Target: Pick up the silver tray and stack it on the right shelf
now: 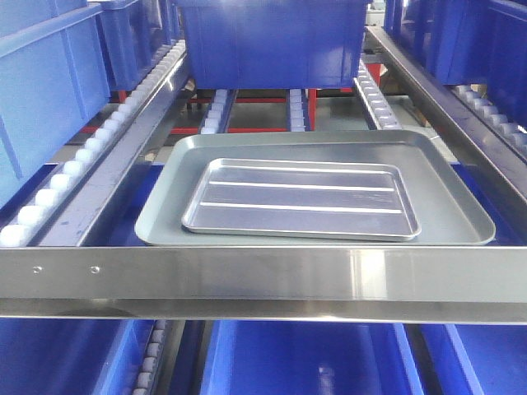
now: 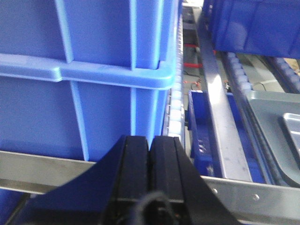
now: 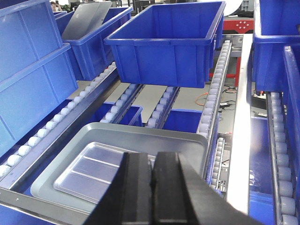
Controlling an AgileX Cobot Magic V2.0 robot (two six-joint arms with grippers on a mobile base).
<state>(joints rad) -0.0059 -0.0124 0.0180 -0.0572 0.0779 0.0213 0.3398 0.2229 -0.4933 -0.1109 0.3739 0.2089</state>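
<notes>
The silver tray (image 1: 300, 197), shiny with two raised ribs, lies flat inside a larger smooth grey tray (image 1: 461, 216). Both rest on the right shelf, behind its flat front bar (image 1: 263, 284) with two small screws at its left end. In the right wrist view, my right gripper (image 3: 151, 157) is shut and empty, pointing forward from in front of the shelf. My left gripper (image 2: 150, 138) is also shut and empty, facing a blue crate left of the shelf. There a corner of the silver tray (image 2: 293, 131) shows at the right edge. Neither gripper appears in the front view.
A blue crate (image 1: 272, 41) stands on the rollers behind the trays. A tall blue crate (image 2: 84, 70) fills the neighbouring lane on the left. White roller rails (image 1: 66, 177) flank the trays, and more blue crates (image 3: 276, 42) stand to the right. Blue bins (image 1: 296, 362) sit below the front bar.
</notes>
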